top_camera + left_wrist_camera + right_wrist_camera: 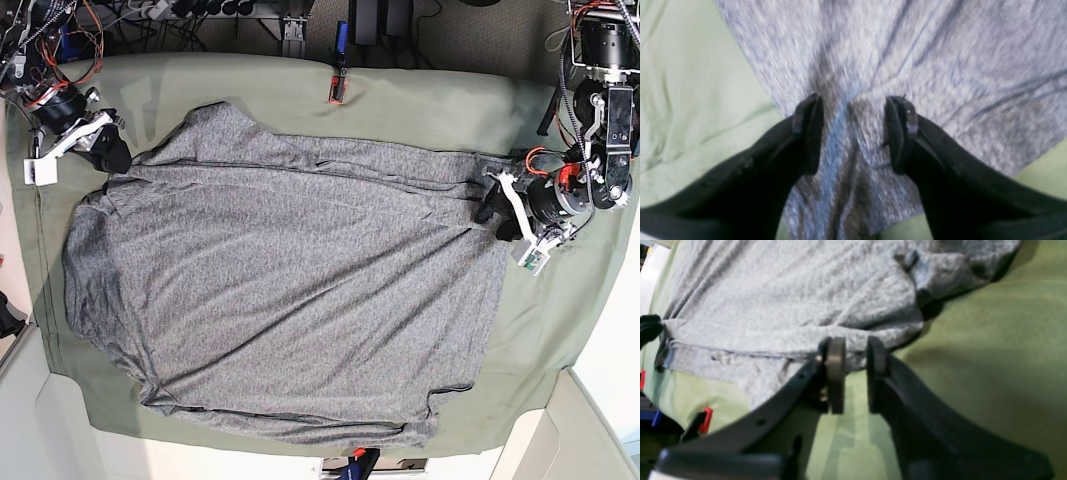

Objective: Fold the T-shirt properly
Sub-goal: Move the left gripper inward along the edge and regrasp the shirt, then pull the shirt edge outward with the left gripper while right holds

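The heathered grey T-shirt (280, 290) lies spread over the olive-green cloth (420, 100), with a long crease running across its far part between the two arms. At the shirt's right edge in the base view, my left gripper (497, 212) stands open. In the left wrist view its jaws (853, 100) are wide apart, straddling a raised ridge of the T-shirt (940, 50). At the far-left corner sits my right gripper (115, 158). Its jaws (856, 343) are nearly together, empty by the edge of the T-shirt (790, 290).
A red and black clamp (338, 88) sits on the cloth's back edge. Small red clips (706, 415) show at the table side in the right wrist view. Cables and electronics (60, 30) crowd the far-left corner. Green cloth (990, 356) borders the shirt on all sides.
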You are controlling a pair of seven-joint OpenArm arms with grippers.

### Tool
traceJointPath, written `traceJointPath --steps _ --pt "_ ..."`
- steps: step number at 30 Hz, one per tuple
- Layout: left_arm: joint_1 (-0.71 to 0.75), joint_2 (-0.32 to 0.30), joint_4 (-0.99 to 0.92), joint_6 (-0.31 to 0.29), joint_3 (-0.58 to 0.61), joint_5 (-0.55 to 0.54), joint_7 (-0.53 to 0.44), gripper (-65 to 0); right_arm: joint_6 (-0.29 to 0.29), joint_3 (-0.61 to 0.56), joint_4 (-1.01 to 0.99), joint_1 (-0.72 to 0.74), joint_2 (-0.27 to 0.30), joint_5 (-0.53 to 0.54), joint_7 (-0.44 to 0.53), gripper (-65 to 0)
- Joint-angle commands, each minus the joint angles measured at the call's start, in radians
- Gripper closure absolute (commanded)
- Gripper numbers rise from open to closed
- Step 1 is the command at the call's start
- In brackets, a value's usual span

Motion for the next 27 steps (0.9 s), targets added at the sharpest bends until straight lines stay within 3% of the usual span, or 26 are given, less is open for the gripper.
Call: traceJointPath --steps 1,6,7,10,11,17,23,27 --pt "-0.016 -0.018 0.011 0.0 -0.008 -0.011 -0.015 -32.9 0.007 0.005 0.017 0.005 0.011 0.019 0.019 -11.9" --pt "-0.011 -0.018 0.011 0.0 -0.008 -0.015 -0.008 -32.6 0.007 0.005 0.017 0.005 0.011 0.019 0.019 -11.9" --pt "-0.011 -0.018 0.011 -0.001 -0.008 -0.015 -0.008 -28.7 0.007 0.005 0.017 0.005 0.011 0.019 0.019 -11.9" --pt "-0.011 -0.018 0.011 -0.027 -0.008 -0.015 0.015 -3.4 0.007 0.005 0.017 0.005 0.011 0.019 0.021 -11.9" --pt "-0.011 -0.018 0.011 -0.048 -0.008 -0.015 0.026 0.0 0.007 0.005 0.017 0.005 0.011 0.019 0.022 -11.9" --pt "-0.011 -0.072 0.016 -0.051 -0.03 -0.043 0.121 0.0 0.007 0.005 0.017 0.005 0.011 0.002 0.035 -11.9" --pt "-0.011 -0.153 0.016 -0.051 -0.055 -0.063 0.124 0.0 0.006 0.005 0.017 0.005 0.011 -0.004 0.043 -11.9" --pt "-0.01 -0.17 0.016 -0.051 -0.055 -0.064 0.132 0.0 0.006 0.005 0.017 0.008 0.011 -0.004 0.045 -11.9"
